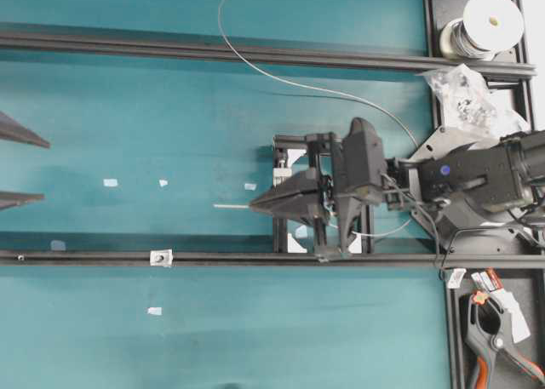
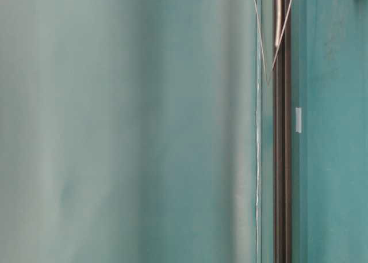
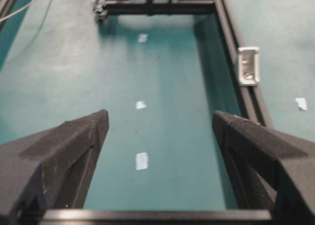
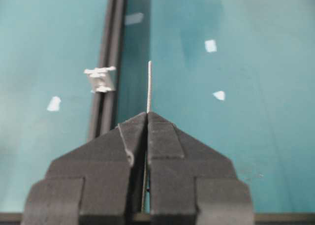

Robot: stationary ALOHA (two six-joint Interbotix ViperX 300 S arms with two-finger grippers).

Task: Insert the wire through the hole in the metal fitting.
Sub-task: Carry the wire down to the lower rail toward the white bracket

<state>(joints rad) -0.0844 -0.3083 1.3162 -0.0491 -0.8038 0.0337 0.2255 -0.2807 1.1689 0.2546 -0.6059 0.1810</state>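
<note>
Right gripper pinching the wire, left gripper spread wide.

The right gripper (image 4: 147,117) is clamping its jaws on the wire (image 4: 149,87), whose short straight free end is sticking out past the fingertips toward the upper middle of the right wrist view; in the overhead view that gripper (image 1: 255,206) is sitting at centre frame, with the wire (image 1: 255,65) arcing from the upper middle down toward the right arm. The left gripper (image 3: 160,124) is standing released, fingers far apart, holding nothing, its tips (image 1: 21,166) showing at the left edge of the overhead view. The metal fitting (image 1: 160,257) is resting on the lower dark rail (image 1: 341,259), left of and below the wire's tip; it is lying at the right of the left wrist view (image 3: 248,65). White tape scraps (image 1: 110,183) are dotting the teal table (image 1: 128,108).
</note>
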